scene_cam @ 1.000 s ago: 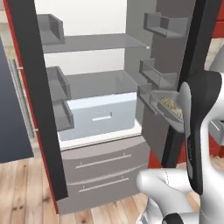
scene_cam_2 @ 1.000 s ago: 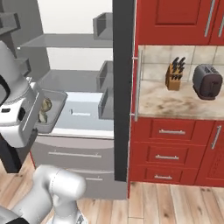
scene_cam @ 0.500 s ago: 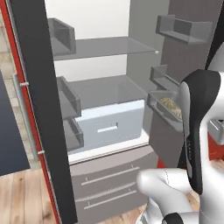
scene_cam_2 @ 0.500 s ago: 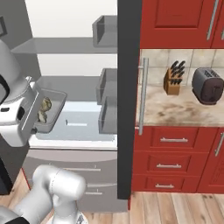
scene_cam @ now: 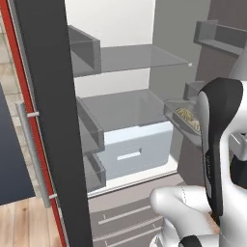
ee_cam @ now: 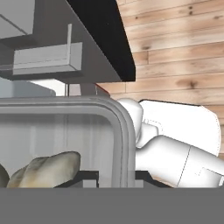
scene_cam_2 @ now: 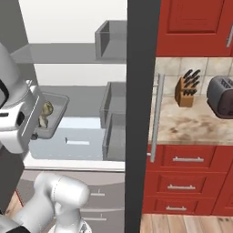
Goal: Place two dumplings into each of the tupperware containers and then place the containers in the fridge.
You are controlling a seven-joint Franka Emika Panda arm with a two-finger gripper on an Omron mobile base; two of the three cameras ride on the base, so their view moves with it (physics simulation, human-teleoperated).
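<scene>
The fingers (ee_cam: pixel 108 176) are clamping the rim of a container (scene_cam: pixel 182 120) holding dumplings (scene_cam: pixel 187 116). The container is hanging before the open fridge (scene_cam: pixel 130 103), above its pale drawer (scene_cam: pixel 135 152).

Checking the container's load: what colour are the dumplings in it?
Pale beige-tan dumplings in the translucent grey container; clearest in the hand view.

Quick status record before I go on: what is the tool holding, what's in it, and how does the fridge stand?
tool: shut on the container
container contents: dumplings
container position: held up in front of the open fridge, level with its middle shelf, above the pale drawer
fridge doors: open
</scene>
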